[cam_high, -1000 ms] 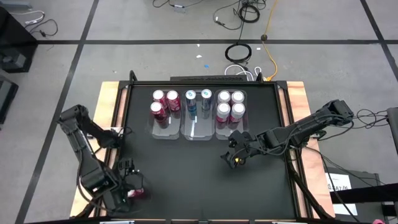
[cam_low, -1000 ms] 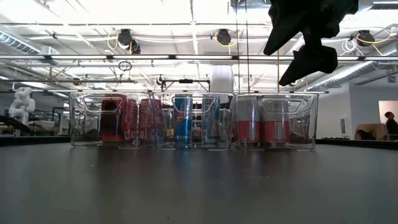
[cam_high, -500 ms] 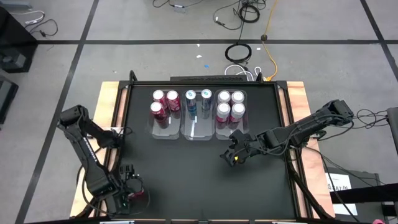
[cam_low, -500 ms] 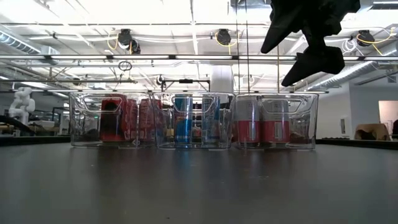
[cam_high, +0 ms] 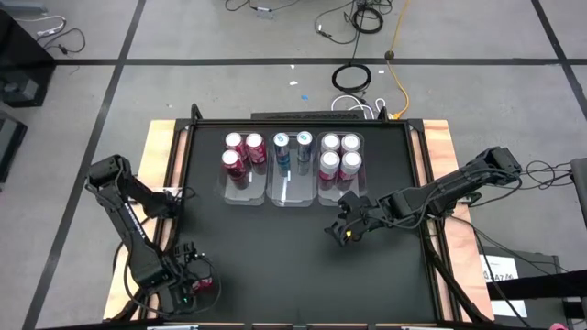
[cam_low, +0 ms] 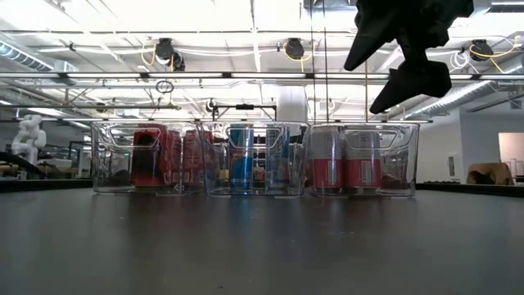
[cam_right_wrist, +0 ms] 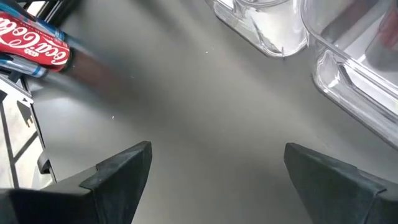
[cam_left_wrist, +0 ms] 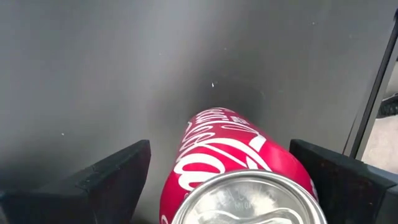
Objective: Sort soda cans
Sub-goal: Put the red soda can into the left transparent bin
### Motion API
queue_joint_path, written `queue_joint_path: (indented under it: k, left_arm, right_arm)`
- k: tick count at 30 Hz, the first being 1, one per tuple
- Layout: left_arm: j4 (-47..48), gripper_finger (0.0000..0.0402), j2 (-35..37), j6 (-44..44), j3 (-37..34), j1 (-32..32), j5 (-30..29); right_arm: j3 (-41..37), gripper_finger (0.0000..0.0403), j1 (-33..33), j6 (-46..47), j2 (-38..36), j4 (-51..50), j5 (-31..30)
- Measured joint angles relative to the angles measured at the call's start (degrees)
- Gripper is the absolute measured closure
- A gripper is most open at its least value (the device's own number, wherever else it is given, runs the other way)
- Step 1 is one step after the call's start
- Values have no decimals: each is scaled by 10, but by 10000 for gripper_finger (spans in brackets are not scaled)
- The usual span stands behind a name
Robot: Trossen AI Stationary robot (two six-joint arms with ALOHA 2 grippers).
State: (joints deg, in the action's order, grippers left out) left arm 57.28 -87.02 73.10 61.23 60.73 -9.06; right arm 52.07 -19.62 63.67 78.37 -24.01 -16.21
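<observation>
Left claw (cam_high: pixel 190 286) sits at the near-left corner of the desk (cam_high: pixel 293 266), fingers spread on either side of a red can (cam_left_wrist: pixel 239 168) standing upright. The wrist view shows a gap only on the left side of it, so it is straddled, not clamped yet. Over the last second this arm slid toward the near edge, and the can seems to have stayed in place, still between the fingers. Small shift; it has nearly settled over the last half second.

Right claw (cam_high: pixel 345 231) hangs above mid-desk just in front of the right bin (cam_high: pixel 339 186), fingers spread, empty. It has barely moved, just a slight wobble in the low view.

Three clear bins stand in a row at the far side: left bin (cam_high: pixel 240 188) with red cans (cam_high: pixel 244 144), middle bin (cam_high: pixel 292 188) with blue cans (cam_high: pixel 292 140), the right one with pink-and-white cans (cam_high: pixel 340 143).

Judgement: the stray can is the only one still unsorted, the grasp is about to close, and it probably belongs in the left bin.
</observation>
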Motion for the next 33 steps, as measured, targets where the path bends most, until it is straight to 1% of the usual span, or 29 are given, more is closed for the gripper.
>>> queue_joint_path:
  k: [4,18,20,23,30,33]
  left_arm:
    - [0,11,0,0,0,0,0]
    - [-2,11,0,-1,0,0,0]
    - [-2,11,0,-11,0,0,4]
    - [-2,11,0,-39,0,0,27]
    - [1,12,0,-61,0,0,29]
    - [1,27,0,-62,0,0,29]
  right_arm:
    - [0,44,0,-13,0,0,0]
    - [0,44,0,-13,0,0,0]
    - [0,44,0,-13,0,0,0]
    - [0,44,0,-13,0,0,0]
    - [0,44,0,-4,0,0,0]
    - [0,44,0,-7,0,0,0]
